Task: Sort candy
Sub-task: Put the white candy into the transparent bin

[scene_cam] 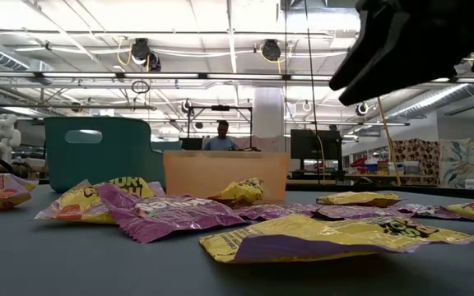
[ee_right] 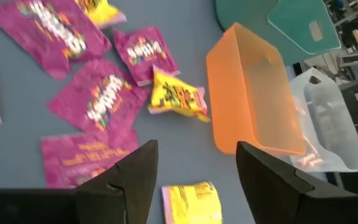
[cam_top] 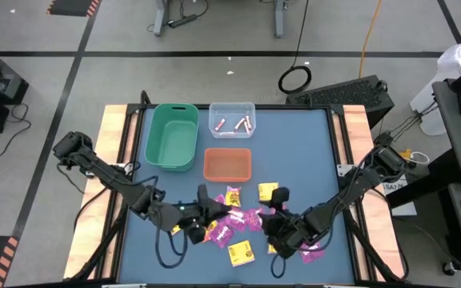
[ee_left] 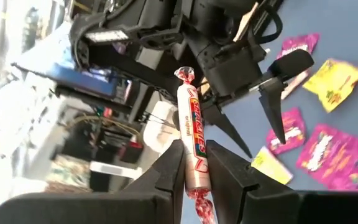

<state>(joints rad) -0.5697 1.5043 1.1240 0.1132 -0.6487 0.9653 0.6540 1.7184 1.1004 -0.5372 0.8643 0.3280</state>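
Left wrist view showed the left gripper (ee_left: 196,171) clamped on a pale candy stick (ee_left: 192,146), lifted above the scattered packets (cam_top: 238,218) on the table (cam_top: 310,160). Nearby, the right gripper (ee_right: 196,168) hung with fingers apart.

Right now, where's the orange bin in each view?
High view: orange bin at table centre, right of the green bin.
Low view: mid-picture, behind the candy, green bin to its left.
Left wrist view: not in it.
Right wrist view: beyond the candy, green bin behind.
Shared landmark: the green bin.
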